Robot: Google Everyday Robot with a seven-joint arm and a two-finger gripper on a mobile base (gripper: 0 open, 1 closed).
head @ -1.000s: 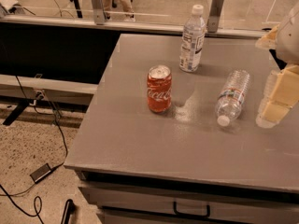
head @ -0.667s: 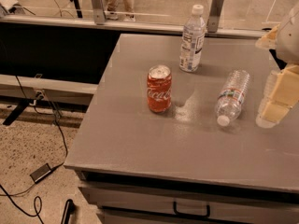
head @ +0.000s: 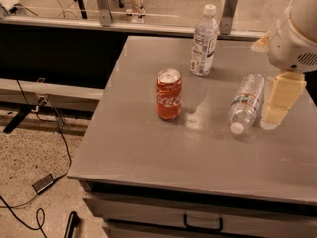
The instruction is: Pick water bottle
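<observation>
While the water bottle (head: 246, 102) lies flat on the bench (head: 148, 148), the gripper (head: 272, 92) hangs just right of it.
Jaws open, gripping nothing; Coke can (head: 169, 94) stands left.

The gripper (head: 275, 114), low over the counter (head: 148, 148) just beside the lying water bottle (head: 246, 102), is cut off by the right edge; the bottle's label print is too small to read.

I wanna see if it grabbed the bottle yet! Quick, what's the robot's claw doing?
Gripper: at the right side of the table, just right of the lying water bottle; open and empty.
</observation>
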